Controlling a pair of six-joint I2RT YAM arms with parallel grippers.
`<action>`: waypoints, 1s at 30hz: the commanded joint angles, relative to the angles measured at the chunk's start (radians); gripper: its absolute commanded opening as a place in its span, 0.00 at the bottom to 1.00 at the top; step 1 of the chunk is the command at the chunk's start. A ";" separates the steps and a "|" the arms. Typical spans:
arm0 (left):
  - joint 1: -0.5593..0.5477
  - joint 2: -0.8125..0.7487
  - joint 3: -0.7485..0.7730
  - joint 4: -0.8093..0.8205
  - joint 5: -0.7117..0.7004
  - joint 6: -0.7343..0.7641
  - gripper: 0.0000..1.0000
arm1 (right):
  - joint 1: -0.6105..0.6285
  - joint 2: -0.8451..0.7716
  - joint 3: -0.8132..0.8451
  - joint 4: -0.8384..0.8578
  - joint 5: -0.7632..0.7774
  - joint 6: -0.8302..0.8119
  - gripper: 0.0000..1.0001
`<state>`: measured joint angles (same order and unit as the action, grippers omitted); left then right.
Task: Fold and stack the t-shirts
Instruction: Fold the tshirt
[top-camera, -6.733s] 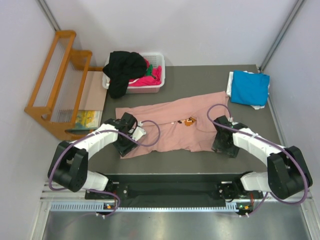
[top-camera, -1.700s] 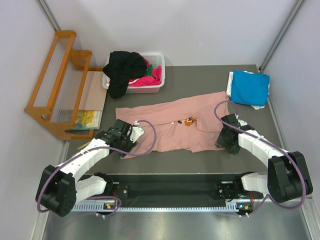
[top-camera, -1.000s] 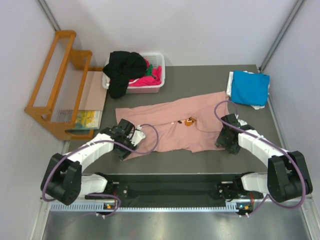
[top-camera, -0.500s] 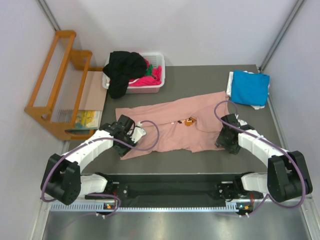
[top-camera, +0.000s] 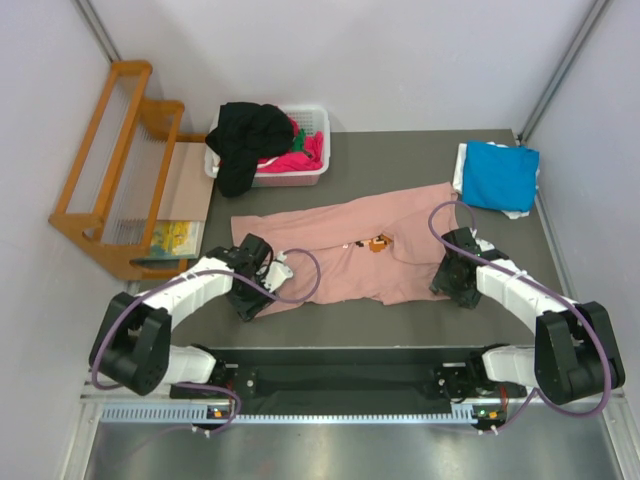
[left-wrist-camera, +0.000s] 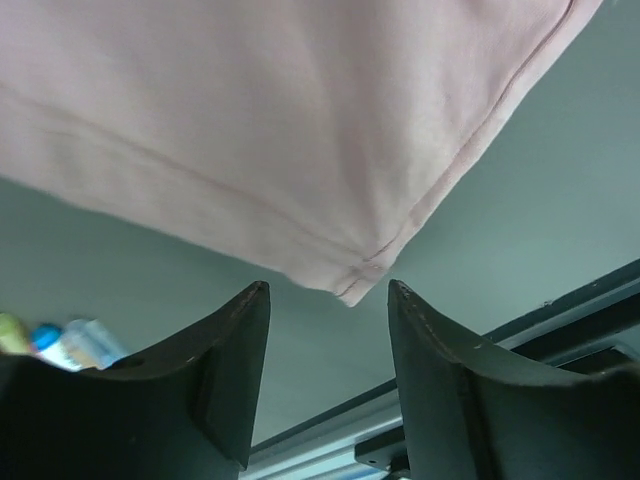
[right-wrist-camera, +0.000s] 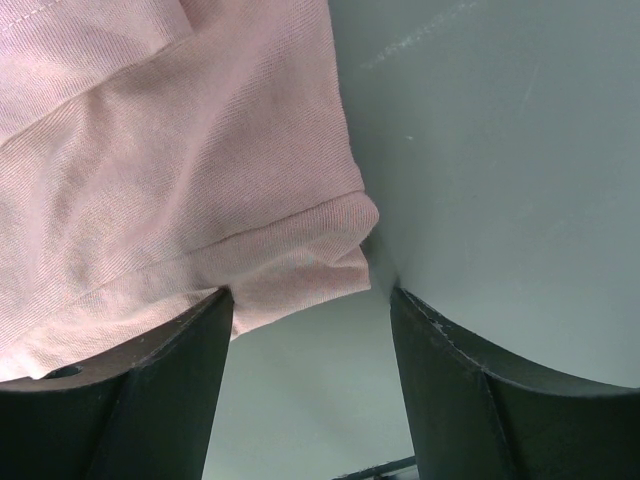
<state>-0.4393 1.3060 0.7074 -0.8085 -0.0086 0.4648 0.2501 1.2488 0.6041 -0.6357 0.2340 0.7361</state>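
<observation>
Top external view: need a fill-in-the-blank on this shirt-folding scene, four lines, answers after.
1. The t-shirt spread flat on the table is ____.
2. The black shirt hangs over the rim of the white ____.
3. The folded shirt at the table's far right corner is ____.
4. The left fingers stand ____, with nothing between them.
Missing words: pink; basket; blue; open.
</observation>
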 joint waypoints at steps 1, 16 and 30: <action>0.004 0.048 -0.032 0.023 0.050 0.026 0.57 | -0.014 0.014 0.013 0.013 -0.009 0.009 0.66; 0.011 0.064 -0.023 0.077 0.050 0.015 0.52 | -0.014 0.017 0.020 0.008 -0.009 0.011 0.66; 0.046 0.157 -0.025 0.164 0.055 0.032 0.34 | -0.012 0.026 0.017 0.016 -0.009 0.008 0.66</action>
<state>-0.4171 1.3991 0.6960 -0.8093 0.0326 0.4709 0.2501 1.2507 0.6048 -0.6357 0.2340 0.7361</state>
